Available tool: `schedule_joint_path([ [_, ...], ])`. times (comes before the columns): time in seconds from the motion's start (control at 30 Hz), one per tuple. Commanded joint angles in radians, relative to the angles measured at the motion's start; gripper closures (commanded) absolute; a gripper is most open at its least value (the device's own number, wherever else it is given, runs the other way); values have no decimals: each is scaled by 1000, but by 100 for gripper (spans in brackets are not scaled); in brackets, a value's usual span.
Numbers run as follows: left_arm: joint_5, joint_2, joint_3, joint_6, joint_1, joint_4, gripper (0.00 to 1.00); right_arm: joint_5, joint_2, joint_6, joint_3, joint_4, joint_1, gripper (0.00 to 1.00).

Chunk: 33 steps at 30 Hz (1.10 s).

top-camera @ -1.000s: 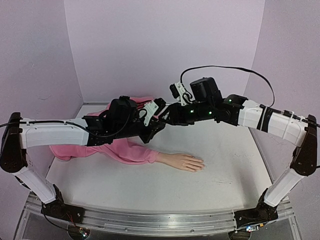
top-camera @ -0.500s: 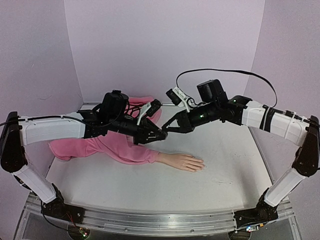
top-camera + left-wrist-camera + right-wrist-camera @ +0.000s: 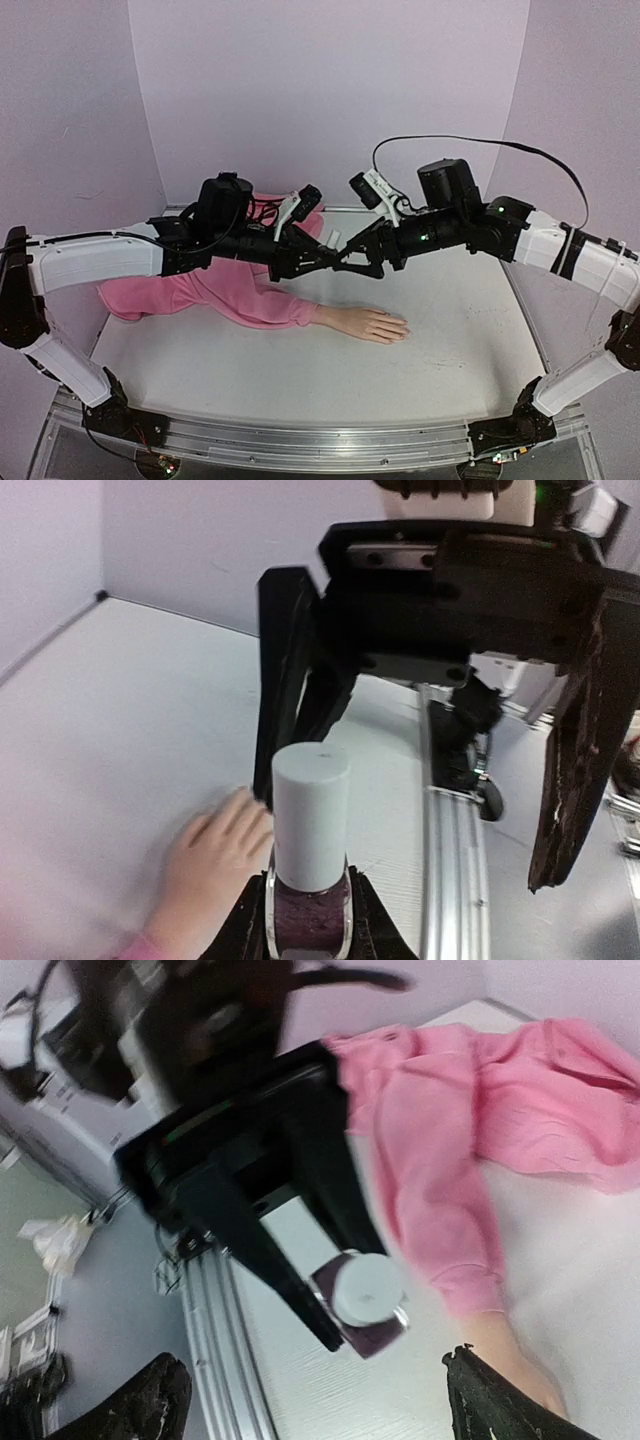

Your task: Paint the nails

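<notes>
My left gripper (image 3: 308,922) is shut on a small dark polish bottle (image 3: 308,912) with a white cap (image 3: 311,818), held upright above the table. Facing it, my right gripper (image 3: 430,750) stands wide open, one finger on each side of the cap and apart from it. The right wrist view shows the cap (image 3: 367,1288) end-on, above my open right gripper (image 3: 320,1400). From the top, both grippers meet mid-air, left (image 3: 318,256) and right (image 3: 352,255). The mannequin hand (image 3: 370,323) lies flat below, in its pink sleeve (image 3: 240,295). Its nails are too small and blurred to make out.
The pink garment (image 3: 540,1090) spreads toward the back left corner of the white table (image 3: 460,340). An aluminium rail (image 3: 300,445) runs along the near edge. Lilac walls (image 3: 320,90) close in the back and both sides.
The right gripper, shut against the bottle's cap half a second ago, has opened wide. The right arm has drawn back slightly to the right. The left gripper still holds the bottle.
</notes>
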Motion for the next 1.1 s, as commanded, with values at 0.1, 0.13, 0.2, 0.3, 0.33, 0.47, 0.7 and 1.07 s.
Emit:
schedule_joint_path([
  [0.1, -696, -52, 3, 189, -121, 78, 100, 392, -73, 222, 0, 102, 3, 11],
  [0.13, -718, -48, 4, 187, -123, 79, 100, 416, -77, 243, -5, 116, 7, 13],
  [0.2, -749, -33, 12, 184, -130, 79, 100, 458, -76, 280, -3, 128, 16, 19],
  [0.3, -761, -8, 29, 183, -144, 79, 100, 491, -45, 332, 23, 121, 16, 33],
  [0.33, -762, -2, 32, 181, -147, 79, 100, 489, -34, 343, 31, 119, 18, 35],
  [0.47, -762, 23, 52, 181, -157, 78, 100, 469, 15, 362, 72, 126, 27, 41],
  [0.7, -755, 36, 67, 182, -168, 78, 100, 441, 90, 378, 119, 133, 38, 50],
  [1.07, -652, 35, 85, 157, -168, 77, 100, 353, 111, 355, 62, 183, 35, 89],
])
